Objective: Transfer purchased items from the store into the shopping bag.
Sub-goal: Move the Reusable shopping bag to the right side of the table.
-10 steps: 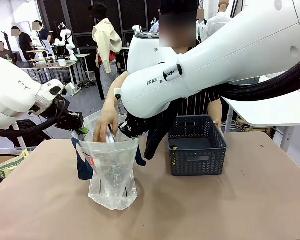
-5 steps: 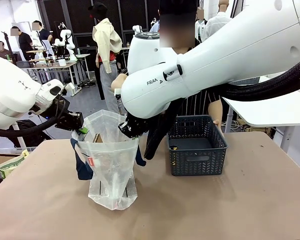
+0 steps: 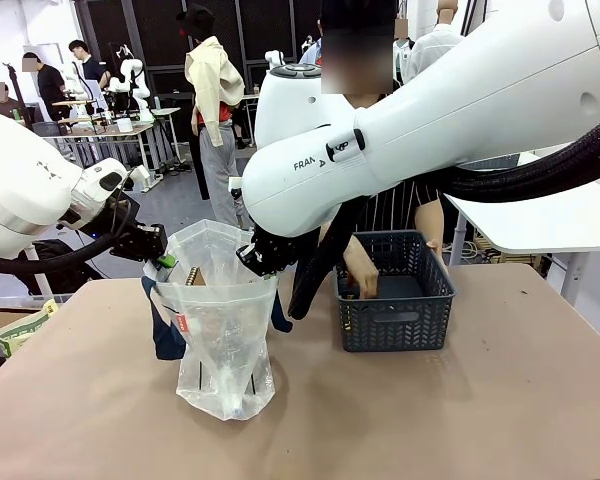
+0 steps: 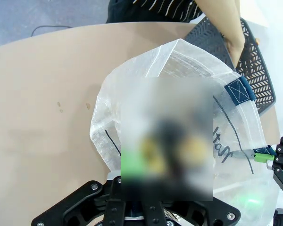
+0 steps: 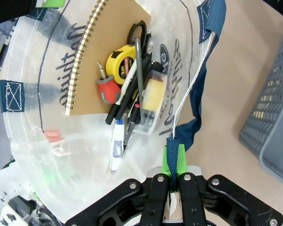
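The shopping bag [image 3: 223, 335], a clear tote with navy straps, stands open on the table. My left gripper [image 3: 165, 260] is shut on its left rim and my right gripper [image 3: 252, 256] on its right rim, pinching the navy strap [image 5: 173, 160] between green pads. Inside the bag lie purchased items: a brown spiral notebook [image 5: 99, 56], a yellow tape measure [image 5: 121, 63], scissors, a red-handled screwdriver and pens. The store [image 3: 395, 318], a dark lattice basket, sits to the bag's right. A person's hand [image 3: 361, 277] reaches into it.
The right arm's large white link [image 3: 430, 110] hangs over the table's middle, above the bag and basket. The basket's lattice wall [image 4: 257, 70] lies to the right of the bag, across a strip of bare table. Bare tabletop [image 3: 460, 420] spreads in front.
The person's hand has left the bag's mouth, drawn back, and now reaches into the basket. Both grippers hold the bag's rim as before.
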`<state>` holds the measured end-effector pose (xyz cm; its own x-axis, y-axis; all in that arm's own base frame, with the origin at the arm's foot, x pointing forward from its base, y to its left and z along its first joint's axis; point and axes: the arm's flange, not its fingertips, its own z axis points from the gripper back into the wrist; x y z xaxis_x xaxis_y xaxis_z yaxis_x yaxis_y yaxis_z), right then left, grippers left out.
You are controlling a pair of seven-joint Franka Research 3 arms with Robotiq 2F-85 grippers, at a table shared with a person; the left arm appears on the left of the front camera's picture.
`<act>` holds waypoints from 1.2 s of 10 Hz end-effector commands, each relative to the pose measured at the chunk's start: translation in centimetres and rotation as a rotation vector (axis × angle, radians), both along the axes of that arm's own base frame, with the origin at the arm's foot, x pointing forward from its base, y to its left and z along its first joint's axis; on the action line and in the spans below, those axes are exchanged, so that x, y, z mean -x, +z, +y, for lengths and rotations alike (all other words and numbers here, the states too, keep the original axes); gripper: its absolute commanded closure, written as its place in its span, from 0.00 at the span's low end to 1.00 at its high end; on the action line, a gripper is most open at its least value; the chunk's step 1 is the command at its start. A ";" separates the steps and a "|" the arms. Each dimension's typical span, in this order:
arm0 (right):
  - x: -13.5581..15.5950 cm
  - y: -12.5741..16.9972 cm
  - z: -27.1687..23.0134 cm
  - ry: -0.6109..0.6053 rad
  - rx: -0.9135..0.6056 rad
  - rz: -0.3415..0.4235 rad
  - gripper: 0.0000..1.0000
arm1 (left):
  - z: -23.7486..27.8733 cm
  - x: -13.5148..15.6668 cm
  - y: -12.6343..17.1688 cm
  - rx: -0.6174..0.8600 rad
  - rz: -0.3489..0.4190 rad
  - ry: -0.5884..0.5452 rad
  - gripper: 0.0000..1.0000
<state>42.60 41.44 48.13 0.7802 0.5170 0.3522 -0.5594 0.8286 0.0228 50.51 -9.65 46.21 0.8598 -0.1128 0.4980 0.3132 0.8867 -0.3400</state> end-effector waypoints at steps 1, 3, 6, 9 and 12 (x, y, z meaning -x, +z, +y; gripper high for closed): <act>0.1 0.1 -0.2 -0.004 -0.001 -0.001 1.00 | 0.1 0.3 0.1 0.001 -0.006 0.003 1.00; 0.1 0.1 -0.2 -0.004 -0.001 -0.001 1.00 | 0.1 0.3 0.1 0.001 -0.006 0.003 1.00; 0.1 0.1 -0.2 -0.004 -0.001 -0.001 1.00 | 0.1 0.3 0.1 0.001 -0.006 0.003 1.00; 0.1 0.1 -0.2 -0.004 -0.001 -0.001 1.00 | 0.1 0.3 0.1 0.001 -0.006 0.003 1.00; 0.1 0.1 -0.2 -0.004 -0.001 -0.001 1.00 | 0.1 0.3 0.1 0.001 -0.006 0.003 1.00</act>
